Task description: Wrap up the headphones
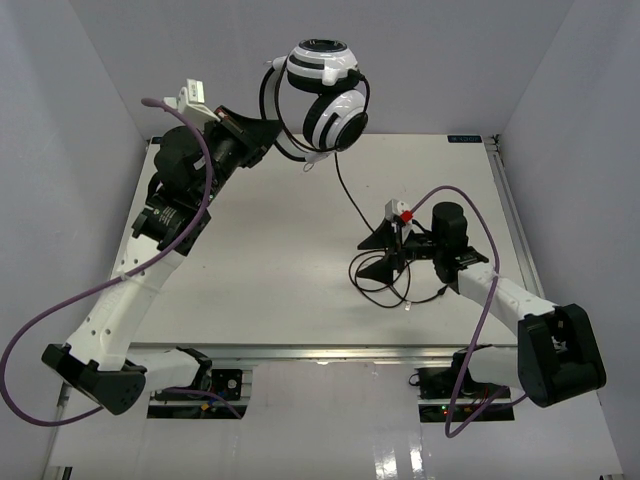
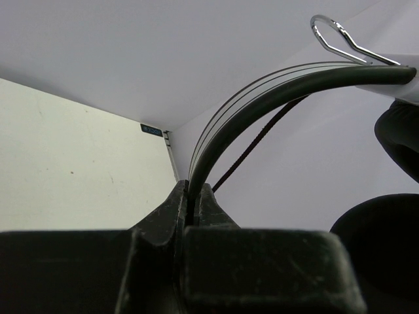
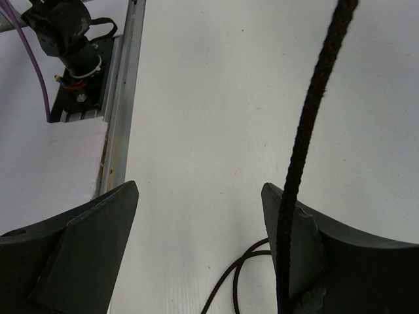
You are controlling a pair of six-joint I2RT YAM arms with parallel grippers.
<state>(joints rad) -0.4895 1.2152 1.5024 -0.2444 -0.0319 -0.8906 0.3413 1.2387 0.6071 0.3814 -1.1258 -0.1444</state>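
Over one table (image 1: pixel 250 285), one headphones (image 1: pixel 335 115) set hangs in left end effector (image 1: pixel 272 130).

I look out over a white table (image 1: pixel 270 290), matt and evenly lit, with only soft shadows lying on it. Pale grey-lilac walls close it in on three sides: the left wall (image 1: pixel 60 100), the back wall (image 1: pixel 430 50) and the right wall (image 1: pixel 590 150). A silver metal rail (image 1: pixel 320 350) runs along the near edge, and a second rail (image 1: pixel 512 215) goes down the right side. A small dark label (image 1: pixel 465 139) sits at the far right corner. Below the near rail, a glossy white surface (image 1: pixel 300 440) catches some glare.
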